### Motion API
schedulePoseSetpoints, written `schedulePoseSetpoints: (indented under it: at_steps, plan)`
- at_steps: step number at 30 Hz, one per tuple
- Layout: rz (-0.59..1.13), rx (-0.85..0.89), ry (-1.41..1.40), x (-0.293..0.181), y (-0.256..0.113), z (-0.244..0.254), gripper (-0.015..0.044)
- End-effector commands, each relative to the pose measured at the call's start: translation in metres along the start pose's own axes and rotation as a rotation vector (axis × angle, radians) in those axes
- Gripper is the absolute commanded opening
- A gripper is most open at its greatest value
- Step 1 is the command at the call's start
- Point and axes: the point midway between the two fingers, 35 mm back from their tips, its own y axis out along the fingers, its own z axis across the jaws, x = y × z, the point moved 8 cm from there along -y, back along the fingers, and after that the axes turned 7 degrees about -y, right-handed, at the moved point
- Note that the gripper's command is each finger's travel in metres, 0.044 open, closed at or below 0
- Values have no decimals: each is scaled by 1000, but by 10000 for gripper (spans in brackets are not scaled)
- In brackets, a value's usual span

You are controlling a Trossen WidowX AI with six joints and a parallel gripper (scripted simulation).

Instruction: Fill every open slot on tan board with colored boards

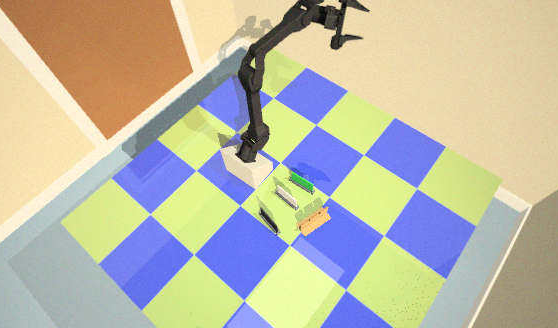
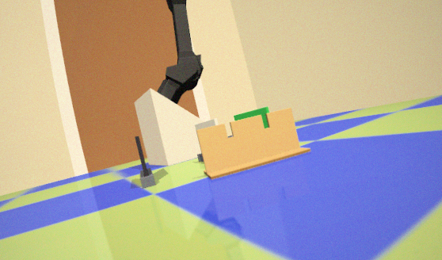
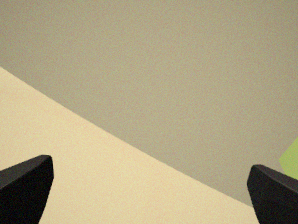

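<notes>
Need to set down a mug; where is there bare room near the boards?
In the top view, room shows right of the green board and below the tan board. It is crowded where those two and the white board cluster.

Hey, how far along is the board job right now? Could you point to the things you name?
Nothing looks slotted yet: the tan board (image 1: 314, 222) (image 2: 248, 143) shows two open slots. The gripper (image 1: 360, 24) (image 3: 153, 173) is open and holds nothing. The green board (image 1: 302, 181) (image 2: 249, 113), white board (image 1: 287, 196) (image 2: 205, 124) and black board (image 1: 269, 220) (image 2: 140, 154) sit apart. Both slots remain to be filled.
</notes>
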Motion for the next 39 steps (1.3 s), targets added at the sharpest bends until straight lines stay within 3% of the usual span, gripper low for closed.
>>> schedulePoseSetpoints:
  at_steps: [1, 8, 24, 30, 39]
  plan:
    - [4, 2, -5, -1, 0, -1, 374]
    - [26, -42, -456, -49, 39, -45, 190]
    - [33, -347, -1056, -59, 135, -150, 186]
    - [146, -601, -1342, -29, 185, -218, 186]
    - [325, -913, -1493, 33, 217, -292, 186]
